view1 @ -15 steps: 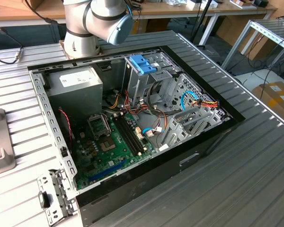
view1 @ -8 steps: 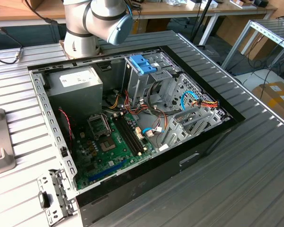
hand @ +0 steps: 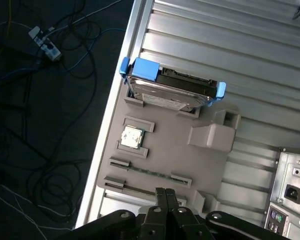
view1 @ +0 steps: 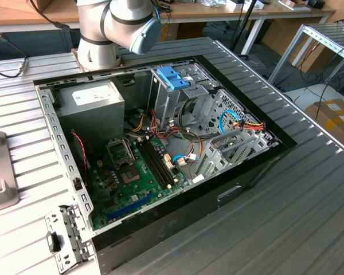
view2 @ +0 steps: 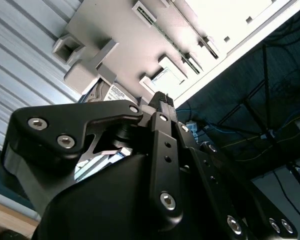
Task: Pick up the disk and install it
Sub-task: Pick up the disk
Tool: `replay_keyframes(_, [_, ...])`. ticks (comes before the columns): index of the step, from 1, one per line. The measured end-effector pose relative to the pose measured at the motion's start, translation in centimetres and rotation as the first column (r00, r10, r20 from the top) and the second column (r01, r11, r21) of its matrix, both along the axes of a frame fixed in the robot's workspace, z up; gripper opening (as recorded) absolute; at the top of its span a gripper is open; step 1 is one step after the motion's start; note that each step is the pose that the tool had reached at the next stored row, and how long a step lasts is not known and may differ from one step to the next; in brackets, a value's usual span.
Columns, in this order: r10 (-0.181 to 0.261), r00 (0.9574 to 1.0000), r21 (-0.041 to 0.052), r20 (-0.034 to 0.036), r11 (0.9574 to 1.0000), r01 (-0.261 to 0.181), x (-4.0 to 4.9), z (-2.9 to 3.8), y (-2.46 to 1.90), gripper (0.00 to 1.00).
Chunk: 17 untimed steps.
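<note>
The disk, a silver-grey drive with bright blue rails at both ends, stands on edge in a slot of a grey holder plate on the ribbed metal table. In the first wrist view my gripper hangs over the opposite end of that plate, well apart from the disk. Its two black fingers are pressed together with nothing between them. The second wrist view shows the same shut fingertips in front of the plate, with a bit of the disk's label behind them.
An open computer case lies on the table, with a drive cage carrying a blue clip, a grey power supply and a motherboard. The holder also carries a processor chip. Beside it the table edge drops to a cabled floor.
</note>
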State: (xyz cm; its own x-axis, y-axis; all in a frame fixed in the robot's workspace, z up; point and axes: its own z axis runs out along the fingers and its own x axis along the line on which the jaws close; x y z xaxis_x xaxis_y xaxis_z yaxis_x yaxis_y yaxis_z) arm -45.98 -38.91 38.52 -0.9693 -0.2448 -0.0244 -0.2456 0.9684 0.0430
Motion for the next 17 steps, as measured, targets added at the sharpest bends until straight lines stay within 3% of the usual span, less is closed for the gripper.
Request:
replay_keyframes(10, [0.082,0.9967,0.0000,0.0000,0.9967,-0.082,0.00,-0.01,0.00,0.10])
replay_keyframes(17, [0.135,0.9909,0.0000,0.0000,0.9909,-0.135,0.00,-0.01,0.00,0.10])
